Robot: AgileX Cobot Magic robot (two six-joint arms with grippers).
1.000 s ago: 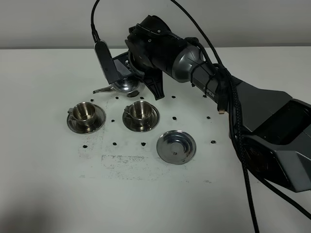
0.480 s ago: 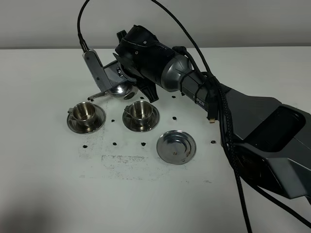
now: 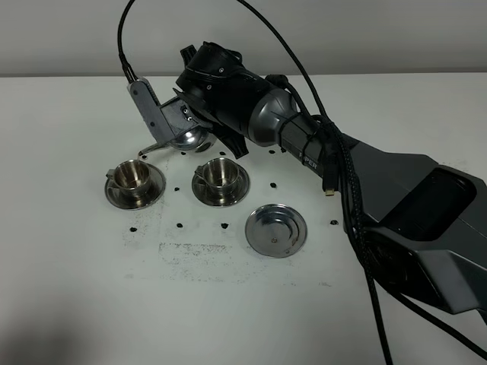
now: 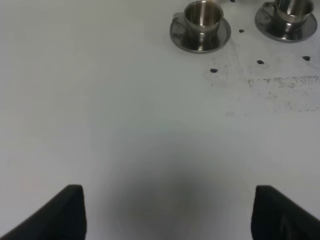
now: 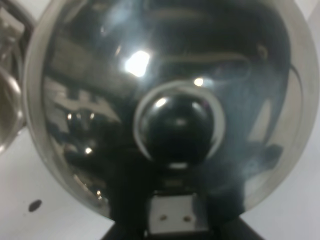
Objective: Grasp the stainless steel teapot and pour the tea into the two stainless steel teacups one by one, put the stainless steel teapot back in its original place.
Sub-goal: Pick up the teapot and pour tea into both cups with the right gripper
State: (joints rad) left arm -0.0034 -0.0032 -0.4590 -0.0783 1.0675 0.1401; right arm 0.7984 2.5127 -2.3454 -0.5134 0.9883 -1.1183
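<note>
My right gripper [image 3: 169,122] is shut on the stainless steel teapot [image 3: 187,138] and holds it tilted above the table behind the cups. Its thin spout [image 3: 154,146] points down-left, just behind the left teacup [image 3: 135,176]. The right teacup [image 3: 221,172] stands on its saucer beside it. The empty ringed saucer [image 3: 276,230] lies to the front right. In the right wrist view the teapot's domed lid and knob [image 5: 175,125] fill the frame. The left wrist view shows both teacups, the left [image 4: 202,14] and the right [image 4: 289,7], far ahead of my open, empty left gripper [image 4: 167,215].
The right arm [image 3: 358,175] reaches across the table from the right. Small black dots and a smudged grey patch [image 3: 202,255] mark the white tabletop in front of the cups. The table's far edge meets a white wall.
The right gripper has moved the teapot only slightly to the left, and the spout has stayed just behind the left teacup.
</note>
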